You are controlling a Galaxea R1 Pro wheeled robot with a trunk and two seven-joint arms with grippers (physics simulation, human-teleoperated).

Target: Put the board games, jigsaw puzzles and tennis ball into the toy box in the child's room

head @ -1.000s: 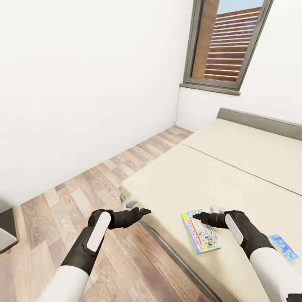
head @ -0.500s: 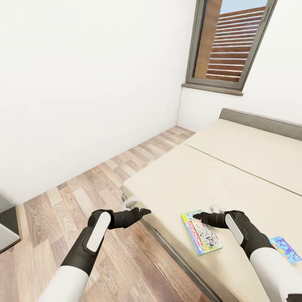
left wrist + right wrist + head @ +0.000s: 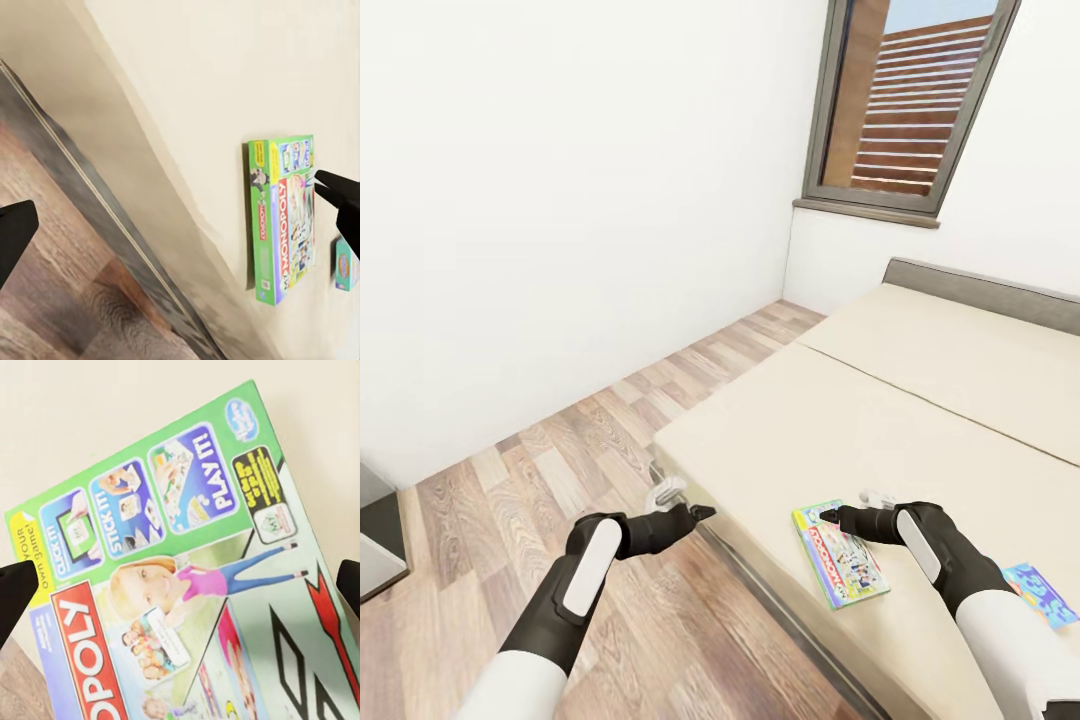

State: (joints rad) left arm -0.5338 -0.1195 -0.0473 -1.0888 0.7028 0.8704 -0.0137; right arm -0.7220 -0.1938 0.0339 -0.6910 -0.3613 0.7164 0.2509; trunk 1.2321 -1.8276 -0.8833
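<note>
White walls, a slatted window and plank flooring frame the head view, where the bed carries 2 board games: a green Monopoly box near the mattress edge and a blue box partly hidden behind the right arm, with the right gripper poised at the green box's far corner and the left gripper over the floor beside the bed, their jaw spread impossible to judge from here. Seen from the left wrist, the green box lies flat on the mattress with the blue box just beyond it, and 2 dark fingertips sit at the frame's left and right edges. Seen from the right wrist, the printed cover lies between 2 dark fingertips set wide apart, jaws released and holding nothing.
</note>
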